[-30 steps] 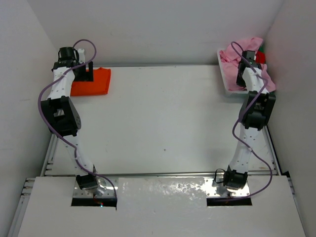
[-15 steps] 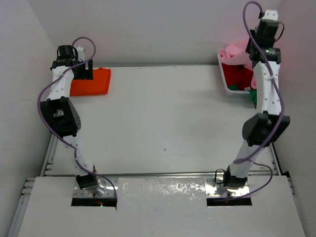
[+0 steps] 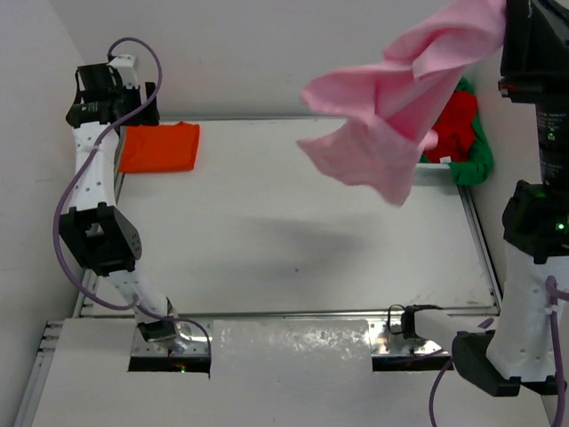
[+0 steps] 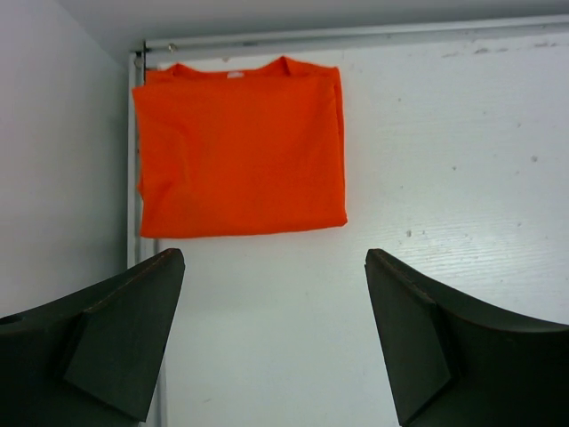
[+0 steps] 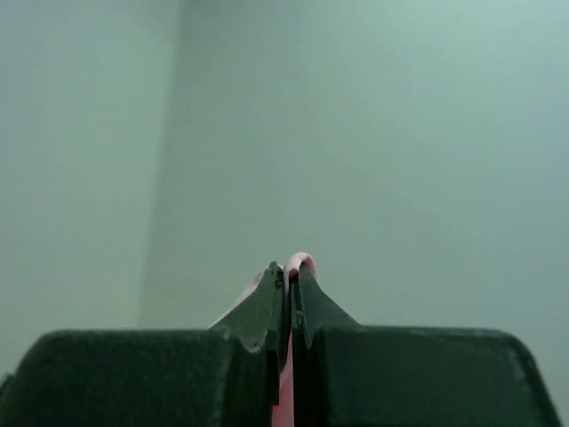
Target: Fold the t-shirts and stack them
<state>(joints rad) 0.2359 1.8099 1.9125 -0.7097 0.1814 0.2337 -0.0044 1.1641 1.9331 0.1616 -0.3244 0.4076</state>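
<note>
A pink t-shirt (image 3: 391,116) hangs in the air over the far right of the table. My right gripper (image 5: 289,271) is raised high and shut on a fold of its cloth (image 5: 302,260). An orange t-shirt (image 3: 160,147) lies folded flat in the far left corner, also seen in the left wrist view (image 4: 236,147). My left gripper (image 4: 274,256) hovers open and holds nothing, on the near side of that shirt and apart from it. A red t-shirt (image 3: 452,120) and a green t-shirt (image 3: 476,160) lie bunched at the far right, partly hidden by the pink one.
A strip of the white basket (image 3: 442,165) shows under the red and green cloth. Walls close in the table on the left, back and right. The right arm (image 3: 533,231) stands tall at the right edge. A metal rail (image 3: 311,313) runs along the table's near side.
My right arm has swung up and pulled the pink t-shirt out of the basket, high into the air. My left gripper has risen higher.
</note>
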